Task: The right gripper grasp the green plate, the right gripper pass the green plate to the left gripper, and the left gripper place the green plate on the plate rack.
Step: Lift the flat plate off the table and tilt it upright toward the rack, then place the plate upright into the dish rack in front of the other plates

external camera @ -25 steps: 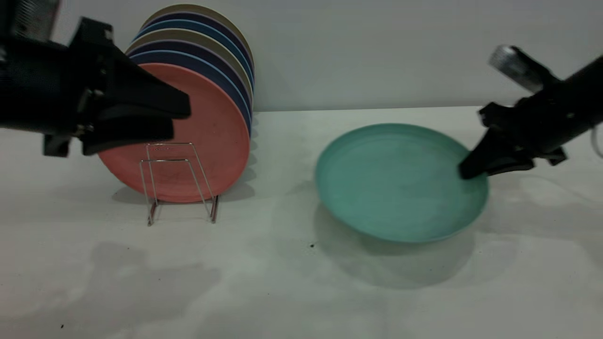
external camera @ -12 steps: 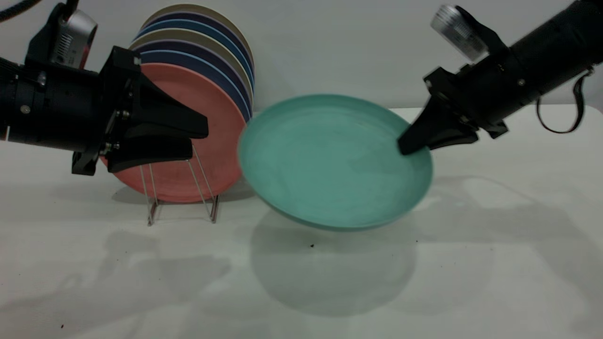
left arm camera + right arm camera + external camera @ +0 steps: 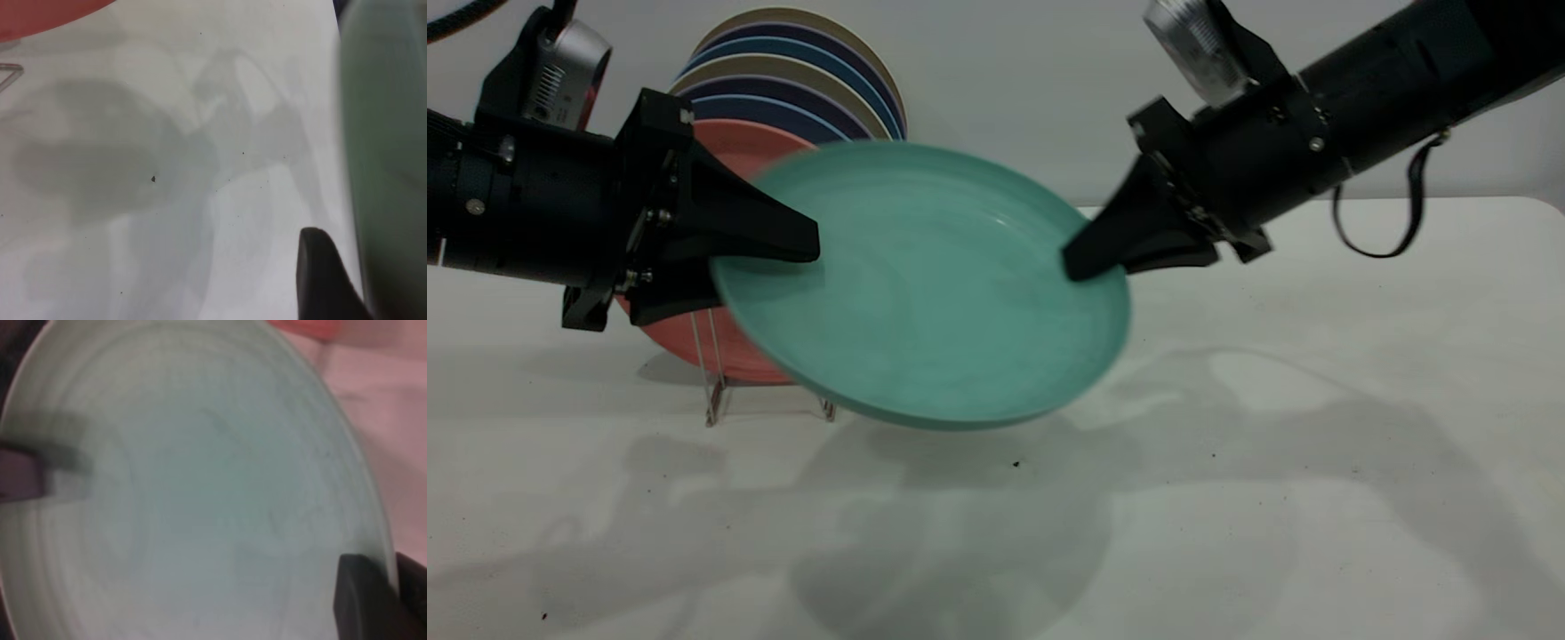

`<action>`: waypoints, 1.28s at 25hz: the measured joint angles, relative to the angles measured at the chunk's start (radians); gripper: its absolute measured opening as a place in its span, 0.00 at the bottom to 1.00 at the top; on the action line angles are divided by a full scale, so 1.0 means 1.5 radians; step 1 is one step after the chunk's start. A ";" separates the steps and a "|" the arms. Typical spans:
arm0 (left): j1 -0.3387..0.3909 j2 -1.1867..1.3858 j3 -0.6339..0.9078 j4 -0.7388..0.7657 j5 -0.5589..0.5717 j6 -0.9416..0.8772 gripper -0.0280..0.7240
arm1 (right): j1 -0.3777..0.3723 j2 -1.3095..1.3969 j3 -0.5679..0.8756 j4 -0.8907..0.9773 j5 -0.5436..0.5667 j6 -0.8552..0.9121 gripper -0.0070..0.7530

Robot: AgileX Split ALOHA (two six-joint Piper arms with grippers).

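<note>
Here the right tool point(image 3: 1089, 258) is clamping the green plate point(image 3: 925, 284) aloft by its rim, whose far edge is sitting between the left tool's point(image 3: 769, 262) spread fingers.

Round matte teal-green plastic plate point(image 3: 925, 284) lifted off the white table point(image 3: 1316, 498) and carried leftward, now held in the air, tilted. Black wedge-shaped right tool point(image 3: 1089, 260) risen and swung left with it, clamped on the right rim. Far rim now between the spread fingers of the black left tool point(image 3: 783, 267), itself shifted right and sharper. Salmon-pink plate point(image 3: 729, 147) and thin silver wire rack point(image 3: 710, 391) now largely covered.
</note>
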 joint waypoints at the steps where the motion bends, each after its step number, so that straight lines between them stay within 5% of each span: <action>1: 0.000 0.000 0.000 0.000 0.000 0.000 0.50 | 0.004 0.000 0.000 0.010 0.008 -0.009 0.04; 9: 0.000 0.001 0.000 -0.007 -0.012 0.000 0.21 | 0.010 -0.001 0.000 0.033 0.026 -0.028 0.17; 16: 0.000 0.001 0.000 0.012 -0.064 0.015 0.21 | 0.010 -0.003 0.000 0.024 0.037 -0.036 0.70; 20: 0.000 0.001 -0.007 0.036 -0.118 0.038 0.21 | -0.002 -0.003 0.000 -0.005 0.062 -0.039 0.92; 25: 0.000 -0.001 -0.067 0.173 -0.125 0.027 0.21 | -0.050 -0.013 0.000 -0.065 0.071 -0.023 0.93; 32: 0.000 -0.022 -0.208 0.452 -0.074 0.021 0.21 | -0.142 -0.026 0.000 -0.128 0.075 0.018 0.80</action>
